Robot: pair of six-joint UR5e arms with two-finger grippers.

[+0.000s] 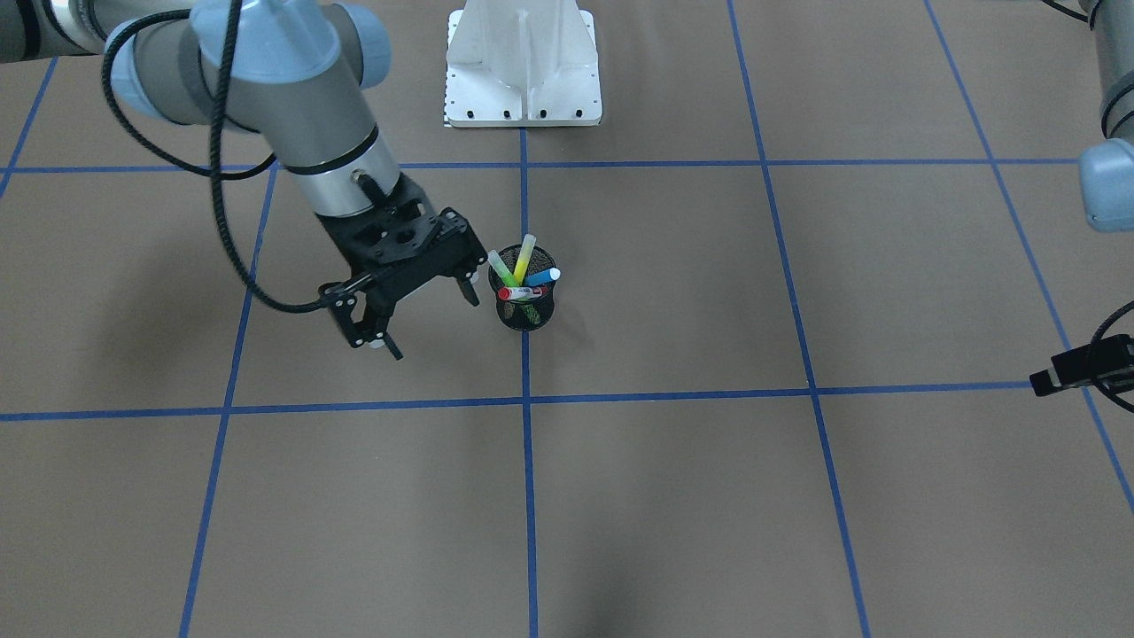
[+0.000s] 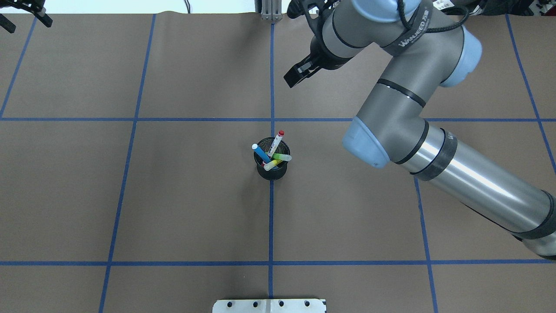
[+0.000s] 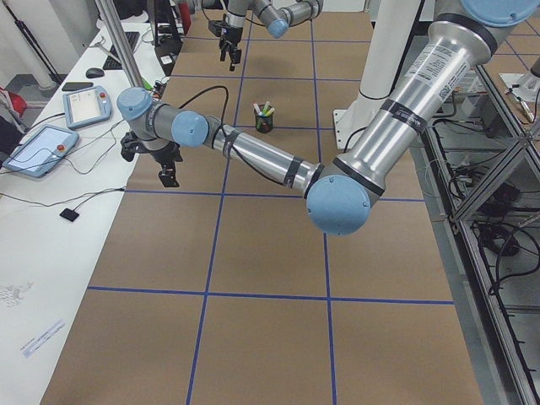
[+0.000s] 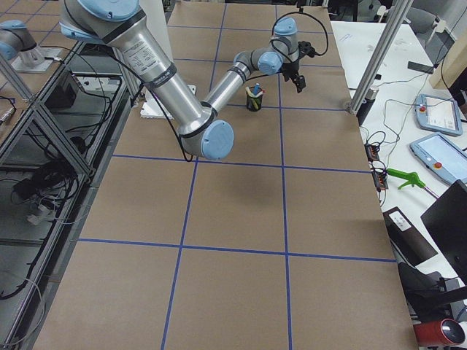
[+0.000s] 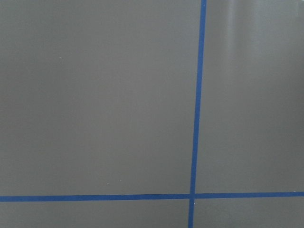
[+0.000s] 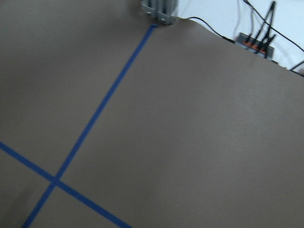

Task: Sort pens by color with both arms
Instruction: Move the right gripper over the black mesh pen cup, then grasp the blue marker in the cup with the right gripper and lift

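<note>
Pens (image 1: 524, 270) are all stood in the mesh cup (image 1: 526, 312) mid-table. Right gripper (image 1: 434, 326), spread wide and empty, is on the move at the cup's 9 o'clock in the front view; one tip should be picked from above. Left gripper (image 2: 26, 19), far off, looks spread too.

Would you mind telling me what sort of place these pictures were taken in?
Most likely a robotics lab work cell: a left arm and a right arm reach over a table marked with a blue tape grid, and teach pendants lie on the side bench.
</note>
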